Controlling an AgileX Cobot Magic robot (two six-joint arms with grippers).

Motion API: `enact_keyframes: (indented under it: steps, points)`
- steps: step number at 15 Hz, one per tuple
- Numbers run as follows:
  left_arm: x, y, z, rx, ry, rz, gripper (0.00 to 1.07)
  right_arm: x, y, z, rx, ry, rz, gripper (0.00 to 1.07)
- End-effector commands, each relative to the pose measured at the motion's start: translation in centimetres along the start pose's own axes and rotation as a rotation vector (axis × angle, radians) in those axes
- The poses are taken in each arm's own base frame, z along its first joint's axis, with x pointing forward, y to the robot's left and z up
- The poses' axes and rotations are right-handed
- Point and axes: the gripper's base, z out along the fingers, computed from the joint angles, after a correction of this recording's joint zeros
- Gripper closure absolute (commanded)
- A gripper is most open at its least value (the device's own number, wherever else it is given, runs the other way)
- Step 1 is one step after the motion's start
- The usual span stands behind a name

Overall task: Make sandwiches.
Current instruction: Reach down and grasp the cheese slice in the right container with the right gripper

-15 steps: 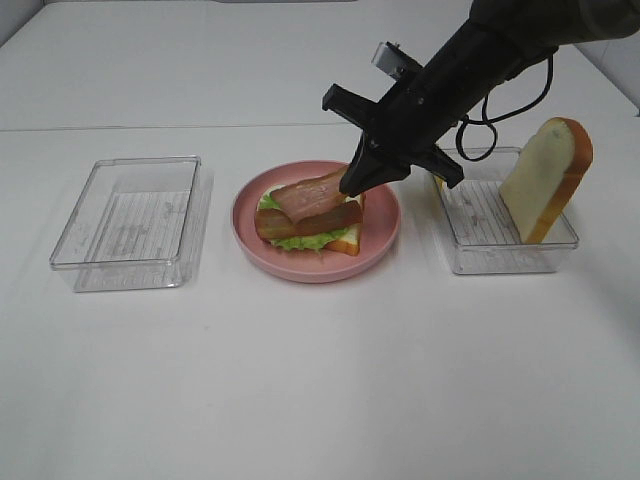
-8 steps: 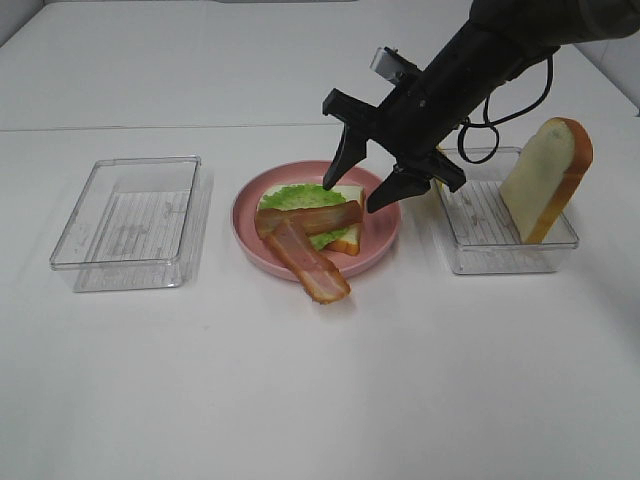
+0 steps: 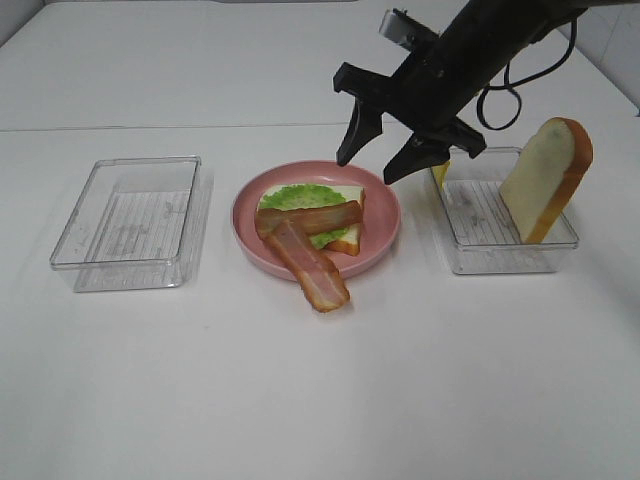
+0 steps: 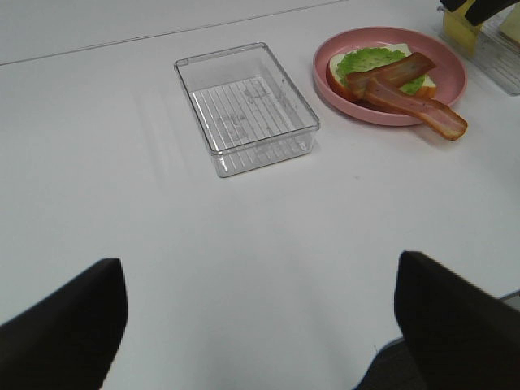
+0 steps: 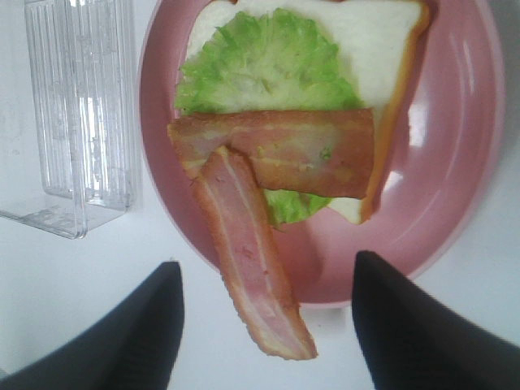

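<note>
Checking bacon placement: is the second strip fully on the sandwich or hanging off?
Hanging off. The second strip touches the first strip at one end, crosses the pink plate rim and ends on the table.

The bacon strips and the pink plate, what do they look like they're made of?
Bacon strips: probably soft moulded plastic or rubber, matte, with thick even edges and painted-looking streaks. Pink plate: likely hard plastic, smooth and glossy, going by the bright reflections on its surface.

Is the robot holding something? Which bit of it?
Nothing. The right pincer is open above the plate, and the left pincer is open and empty too.
</note>
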Motion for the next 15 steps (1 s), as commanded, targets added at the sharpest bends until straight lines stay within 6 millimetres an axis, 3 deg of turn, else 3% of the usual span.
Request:
enact_keyframes:
  steps: [1,6,8,10,12,15]
  points:
    - [0.0,0.0,0.1,0.000,-0.002,-0.001,0.22,0.1,-0.1,-2.0,0.097,-0.036,-0.030,0.49]
    - [0.0,0.0,0.1,0.000,-0.002,-0.001,0.22,-2.1,-0.1,-6.3,0.343,-0.101,-0.102,0.49]
    - [0.0,0.0,0.1,0.000,-0.002,-0.001,0.22,-3.1,-0.5,-7.2,0.392,-0.148,-0.110,0.49]
    - [0.0,0.0,0.1,0.000,-0.002,-0.001,0.22,-4.1,-1.2,-6.5,0.388,-0.148,-0.096,0.49]
    - [0.0,0.0,0.1,-0.001,-0.002,-0.001,0.22,-5.5,-4.0,-4.1,0.375,-0.102,-0.058,0.49]
    - [0.0,0.0,0.1,-0.001,-0.002,-0.001,0.22,-6.4,-6.0,-1.8,0.315,-0.078,-0.034,0.50]
